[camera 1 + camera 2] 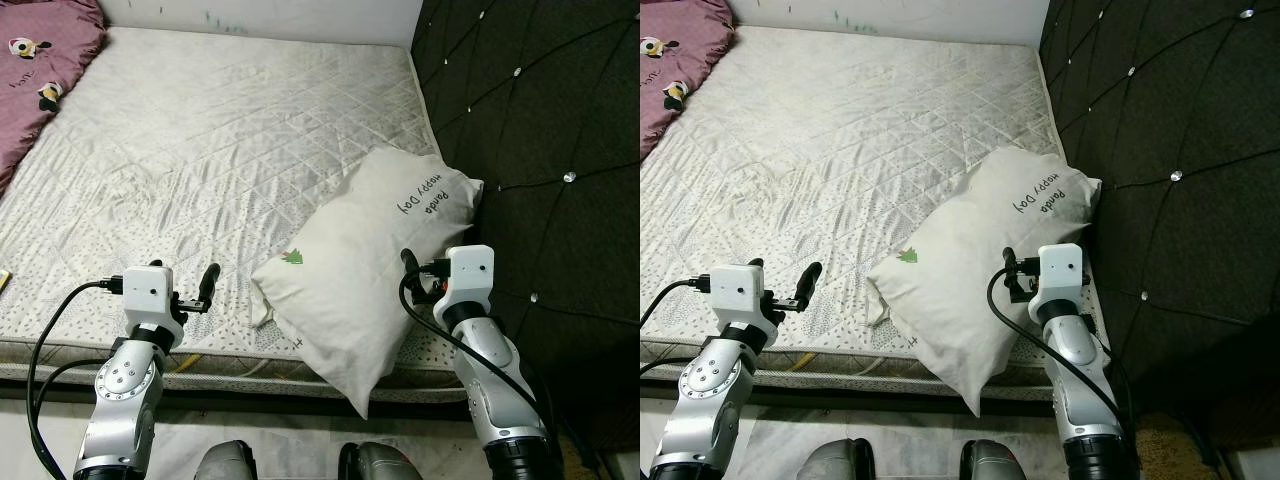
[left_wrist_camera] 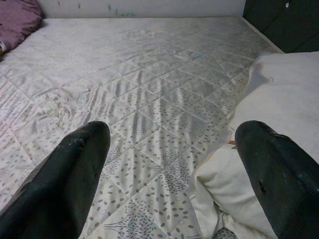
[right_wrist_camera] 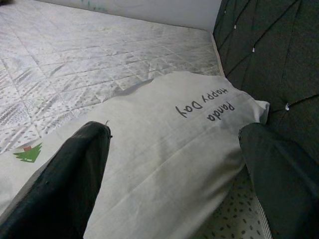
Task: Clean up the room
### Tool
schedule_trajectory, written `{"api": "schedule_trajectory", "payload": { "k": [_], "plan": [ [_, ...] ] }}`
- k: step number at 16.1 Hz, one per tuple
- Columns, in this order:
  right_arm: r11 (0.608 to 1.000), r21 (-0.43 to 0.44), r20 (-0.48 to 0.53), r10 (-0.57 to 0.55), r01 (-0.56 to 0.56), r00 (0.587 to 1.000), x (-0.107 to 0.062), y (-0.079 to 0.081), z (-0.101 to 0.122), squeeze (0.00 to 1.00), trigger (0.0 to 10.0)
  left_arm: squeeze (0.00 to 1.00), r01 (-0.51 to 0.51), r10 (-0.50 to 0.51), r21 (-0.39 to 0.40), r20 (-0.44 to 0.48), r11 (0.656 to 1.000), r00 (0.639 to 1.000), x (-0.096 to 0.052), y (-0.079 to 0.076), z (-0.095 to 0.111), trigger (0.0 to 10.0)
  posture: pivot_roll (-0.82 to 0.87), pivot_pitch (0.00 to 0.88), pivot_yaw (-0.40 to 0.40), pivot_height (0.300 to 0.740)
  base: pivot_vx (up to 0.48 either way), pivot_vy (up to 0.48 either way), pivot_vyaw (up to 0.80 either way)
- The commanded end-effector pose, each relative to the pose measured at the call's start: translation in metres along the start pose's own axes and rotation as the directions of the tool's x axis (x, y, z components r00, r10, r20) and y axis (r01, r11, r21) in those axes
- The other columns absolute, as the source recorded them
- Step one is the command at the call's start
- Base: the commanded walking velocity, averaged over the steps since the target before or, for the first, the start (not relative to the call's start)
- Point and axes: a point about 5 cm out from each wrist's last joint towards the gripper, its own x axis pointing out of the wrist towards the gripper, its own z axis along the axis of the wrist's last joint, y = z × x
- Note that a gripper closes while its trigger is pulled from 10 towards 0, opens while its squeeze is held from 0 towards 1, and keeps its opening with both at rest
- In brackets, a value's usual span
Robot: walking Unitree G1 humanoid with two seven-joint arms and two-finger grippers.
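White and creased, a rectangular cotton pillow (image 1: 365,265) printed with "Happy Day Panda" and a small green tree lies tilted at the near right corner of the bed, one end against the black tufted headboard (image 1: 540,130), the other corner hanging over the bed's near edge. My right pincer (image 3: 172,174) hovers just above the pillow with its two black fingers (image 3: 75,174) spread wide, gripping nothing. My left pincer (image 2: 172,169) is likewise open and empty, held over the pale quilted, leaf-patterned mattress cover (image 1: 200,140) near the bed's near edge, just beside the pillow's lower end. At the far left corner of the bed sits a bunched maroon blanket (image 1: 40,60) with cartoon prints. A yellow cord (image 1: 185,364) shows along the mattress's near edge below my left arm.
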Motion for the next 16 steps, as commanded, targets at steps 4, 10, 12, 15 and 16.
{"api": "schedule_trajectory", "payload": {
  "k": [4, 10, 12, 15, 16],
  "plan": [
    [1.0, 0.005, 0.012, -0.014, 0.014, 1.0, -0.001, -0.003, 0.004, 0.0, 10.0, 0.0, -0.011, 0.011, -0.006, 0.006, 1.0, 1.0, -0.001, 0.002, 0.002, 10.0, 0.01, 0.091, -0.035, 0.74, 0.0, 0.0, 0.0],
    [1.0, -0.001, 0.006, -0.013, 0.013, 1.0, -0.001, -0.002, 0.003, 0.0, 10.0, 0.0, -0.012, 0.012, -0.007, 0.006, 1.0, 1.0, -0.002, 0.002, 0.002, 10.0, 0.0, 0.0, 0.0, 0.74, 0.0, 0.0, 0.0],
    [0.985, 0.036, 0.002, -0.167, 0.167, 0.986, 0.005, -0.003, 0.02, 0.0, 10.0, 0.0, 0.017, -0.02, 0.042, 0.073, 0.999, 0.997, 0.017, -0.002, 0.022, 10.0, 0.0, 0.076, -0.005, 0.74, 0.0, 0.0, 0.0],
    [0.99, 0.084, -0.024, -0.107, 0.109, 0.994, -0.002, 0.006, 0.016, 0.0, 10.0, 0.0, 0.013, -0.017, 0.047, 0.069, 0.999, 0.997, 0.017, -0.005, 0.021, 10.0, 0.01, 0.084, -0.013, 0.74, 0.0, 0.0, 0.0],
    [0.987, 0.109, -0.026, -0.118, 0.12, 0.993, -0.006, 0.002, 0.011, 0.0, 10.0, 0.0, 0.002, -0.005, 0.047, 0.063, 0.999, 0.998, 0.017, -0.007, 0.02, 10.0, 0.01, 0.089, -0.015, 0.74, 0.0, 0.0, 0.0]
  ]
}}
